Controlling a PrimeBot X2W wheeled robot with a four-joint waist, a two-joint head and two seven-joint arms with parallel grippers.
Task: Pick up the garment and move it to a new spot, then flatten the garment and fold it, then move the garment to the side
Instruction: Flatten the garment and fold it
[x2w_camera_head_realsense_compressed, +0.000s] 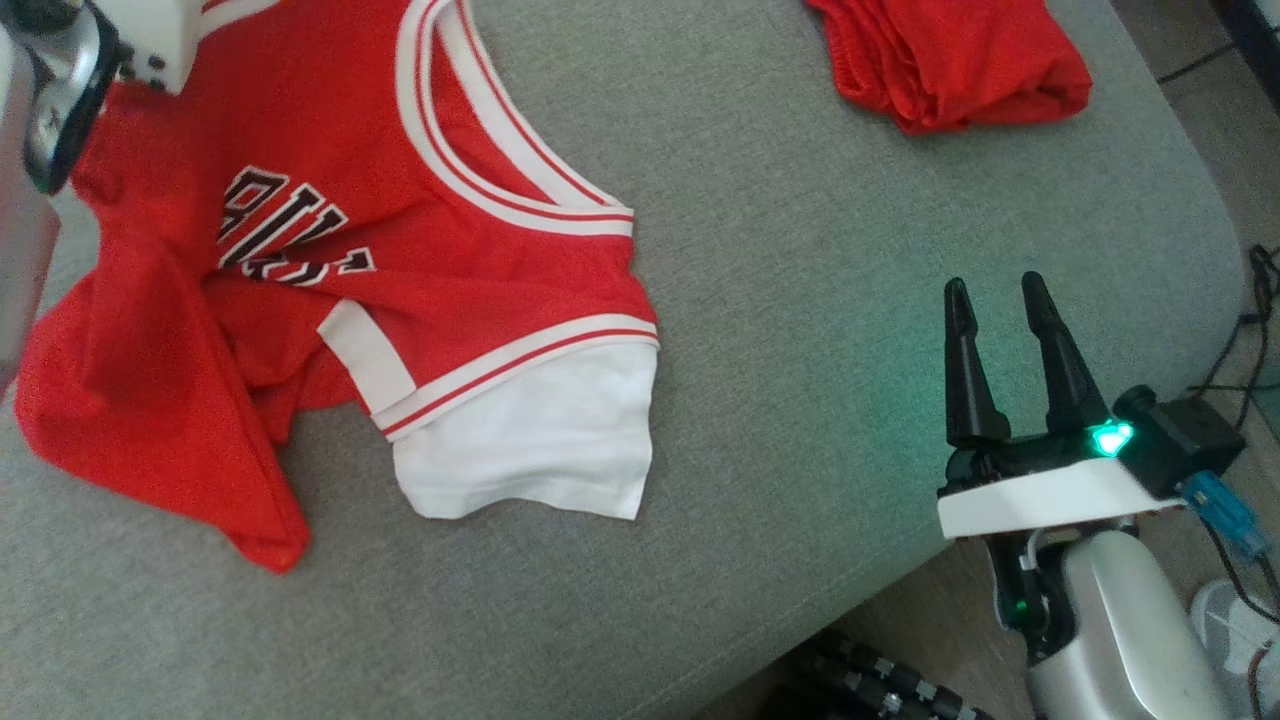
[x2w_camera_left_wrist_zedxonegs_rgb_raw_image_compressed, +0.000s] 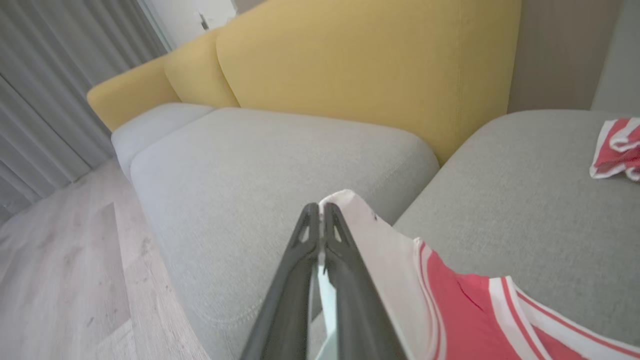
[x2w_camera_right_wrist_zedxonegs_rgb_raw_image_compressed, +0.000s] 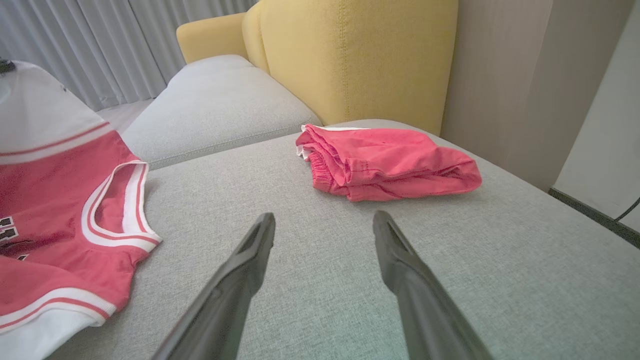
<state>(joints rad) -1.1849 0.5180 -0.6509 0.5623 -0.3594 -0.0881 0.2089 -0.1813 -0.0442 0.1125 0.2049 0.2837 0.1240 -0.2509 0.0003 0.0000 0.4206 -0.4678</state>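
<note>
Left tool (x2w_camera_left_wrist_zedxonegs_rgb_raw_image_compressed: 319, 207) tight on white sleeve (x2w_camera_left_wrist_zedxonegs_rgb_raw_image_compressed: 380, 250) of red garment (x2w_camera_head_realsense_compressed: 420, 250).

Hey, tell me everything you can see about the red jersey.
The red jersey is mesh-looking fabric with white, red-striped trim at neck and armhole, black-and-white lettering partly hidden by creases, and a white sleeve under the armhole. It lies crumpled on the grey sofa cushion, one white edge pinched in the shut left gripper.
</note>
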